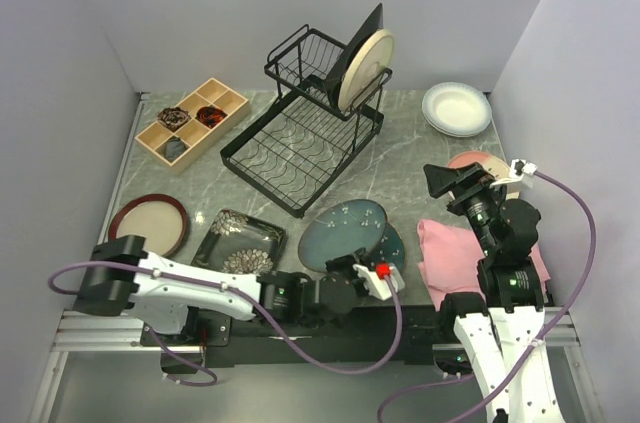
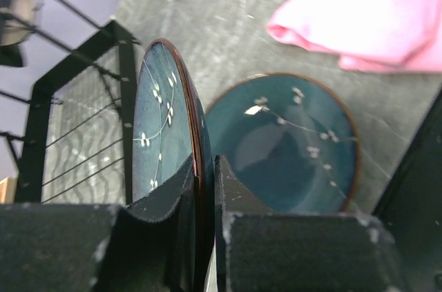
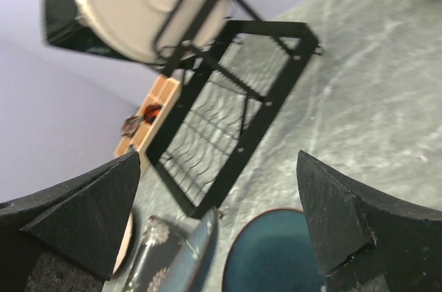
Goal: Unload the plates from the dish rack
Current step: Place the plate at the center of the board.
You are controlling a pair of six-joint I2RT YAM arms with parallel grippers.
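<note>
My left gripper [image 1: 345,278] is shut on the near rim of a round teal plate [image 1: 345,231] and holds it tilted above the table. In the left wrist view the fingers [image 2: 235,195] pinch that plate [image 2: 157,126] edge-on. A second teal plate [image 2: 290,147] lies flat on the table beside it. The black dish rack [image 1: 310,118] stands at the back with a cream round plate [image 1: 366,68] and a black square plate [image 1: 366,31] upright in it. My right gripper [image 1: 445,180] is open and empty, hovering at the right, and it shows open in the right wrist view [image 3: 217,216].
A black flowered square plate [image 1: 240,241] and a brown-rimmed tan plate [image 1: 150,223] lie front left. White plates [image 1: 457,108] sit back right, and a pink plate [image 1: 470,160] is partly hidden by the right arm. A pink cloth [image 1: 450,253] lies front right. A wooden compartment tray [image 1: 192,123] stands back left.
</note>
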